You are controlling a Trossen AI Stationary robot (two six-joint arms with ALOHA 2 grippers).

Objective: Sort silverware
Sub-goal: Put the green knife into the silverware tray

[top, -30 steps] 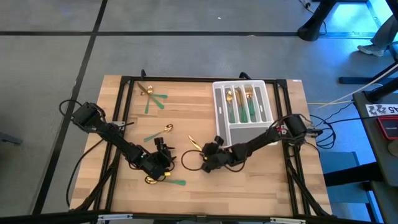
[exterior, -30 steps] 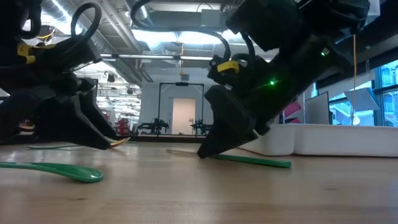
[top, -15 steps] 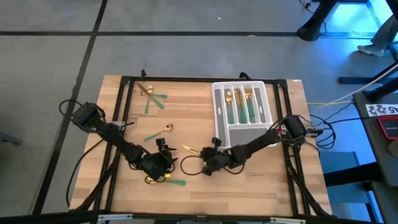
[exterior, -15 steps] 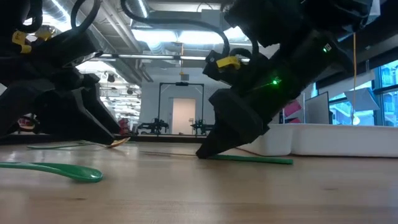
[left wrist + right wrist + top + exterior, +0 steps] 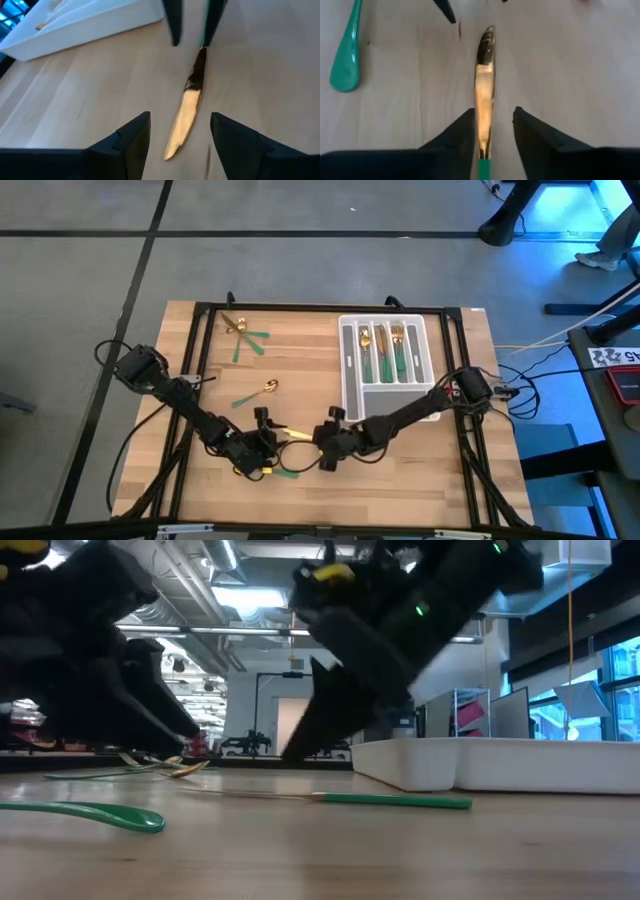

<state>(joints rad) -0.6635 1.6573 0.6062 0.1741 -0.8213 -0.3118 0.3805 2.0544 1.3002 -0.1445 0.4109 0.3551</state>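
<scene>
Near the front-centre of the table (image 5: 300,370), a knife (image 5: 293,433) with gold blade and green handle lies flat on the wood between the two grippers. Right gripper (image 5: 492,127): fingers spread, straddling the knife near where blade meets handle, not pinching it; the blade runs straight out from between the fingers, so its long axis lines up with the gripper's reach. Left gripper (image 5: 180,135): also spread, holding nothing, facing the blade tip from the opposite end, the knife slightly skewed to its axis.

Judgement: the right gripper is the nearer and better aligned; closing across the narrow width would suffice, and a flat thin blade may slip.

Other silverware: a spoon (image 5: 257,391) mid-table, a small cluster (image 5: 245,335) at the far left corner, a green handle (image 5: 285,473) just front of the left gripper. Tray (image 5: 352,395) at right already holds several pieces.
</scene>
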